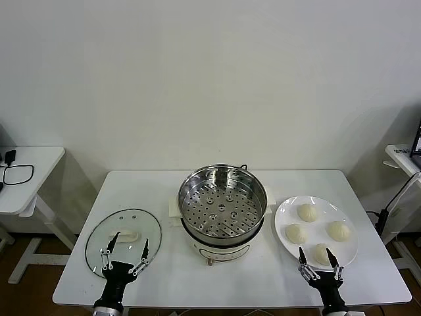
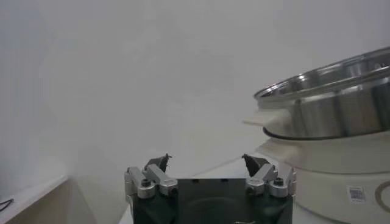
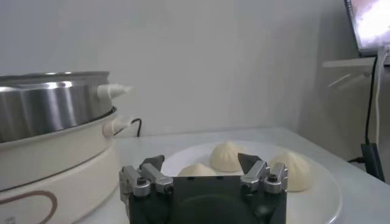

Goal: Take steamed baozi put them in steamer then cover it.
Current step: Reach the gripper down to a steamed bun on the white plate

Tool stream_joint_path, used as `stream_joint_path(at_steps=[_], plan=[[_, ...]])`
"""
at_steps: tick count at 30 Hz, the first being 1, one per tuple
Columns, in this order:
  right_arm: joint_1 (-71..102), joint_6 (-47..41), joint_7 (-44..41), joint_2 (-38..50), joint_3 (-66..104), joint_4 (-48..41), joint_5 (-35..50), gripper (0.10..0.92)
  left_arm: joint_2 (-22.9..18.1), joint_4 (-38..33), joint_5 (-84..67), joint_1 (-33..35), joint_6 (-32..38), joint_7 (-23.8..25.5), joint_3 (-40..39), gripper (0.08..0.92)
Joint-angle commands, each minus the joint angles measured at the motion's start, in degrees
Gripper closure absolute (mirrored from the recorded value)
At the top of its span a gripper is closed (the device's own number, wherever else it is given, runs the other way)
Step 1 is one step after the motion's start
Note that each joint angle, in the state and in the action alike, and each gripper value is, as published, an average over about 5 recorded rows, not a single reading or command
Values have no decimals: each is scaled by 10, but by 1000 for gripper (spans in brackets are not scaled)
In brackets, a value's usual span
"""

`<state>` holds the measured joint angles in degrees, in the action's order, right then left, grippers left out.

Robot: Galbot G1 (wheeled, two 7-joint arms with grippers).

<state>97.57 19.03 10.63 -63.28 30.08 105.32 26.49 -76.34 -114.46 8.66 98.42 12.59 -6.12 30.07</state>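
Right, nothing is loaded yet. We have both arms low at the near edge of the table [image 1: 197,276]. Left tool [image 1: 125,250] hangs over the near rim of the cover [image 1: 123,240], jaws wide open, empty. Right tool [image 1: 320,258] sits at the near edge of the plate [image 1: 284,214], also wide open and empty, just in front of the nearest bao.

Steamer [image 1: 223,204] stands mid-table, uncovered, perforated tray bare. All four baozi [image 1: 307,212] are on the plate to its right, spaced apart, none touching. Cover lies flat on the table to the steamer's left, white handle [image 1: 125,234] up.

Risks as we see them:
- Buns are soft and domed. Squeezing too hard dents or tears one; too light a grip and it slips out during the lift.
- The nearest bun has neighbours close by. A wide-open approach could nudge one and roll it toward the plate rim.
- Steamer wall is tall. A low carry clips the rim and knocks the bun loose.
- Four buns must share the tray. Dropping them centred leaves no room for the rest.
- Cover is glass, lying flat. Grabbing the rim instead of the handle could let it slide or tip.
- Covering before all four are in means redoing it.
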Motion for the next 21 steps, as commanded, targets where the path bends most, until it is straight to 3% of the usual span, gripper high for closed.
stream_joint_path(at_steps=[1,7,15,18,21], plan=[[-31,-28,26,18,10,4,2,203,1,-16,-2,5,0,-3,-3,177],[-158,-95,34,91,12,-32,58,203,5,-40,-6,9,-9,-3,-16,177],[-426,-175,3,209,-119,-198,183,203,4,-77,-8,14,-21,-5,-37,177],[-527,-177,-60,233,-185,-297,206,203,4,-85,-7,18,-23,-6,-43,177],[-605,-186,-207,255,-244,-378,194,203,5,-87,-7,19,-24,-7,-46,177]])
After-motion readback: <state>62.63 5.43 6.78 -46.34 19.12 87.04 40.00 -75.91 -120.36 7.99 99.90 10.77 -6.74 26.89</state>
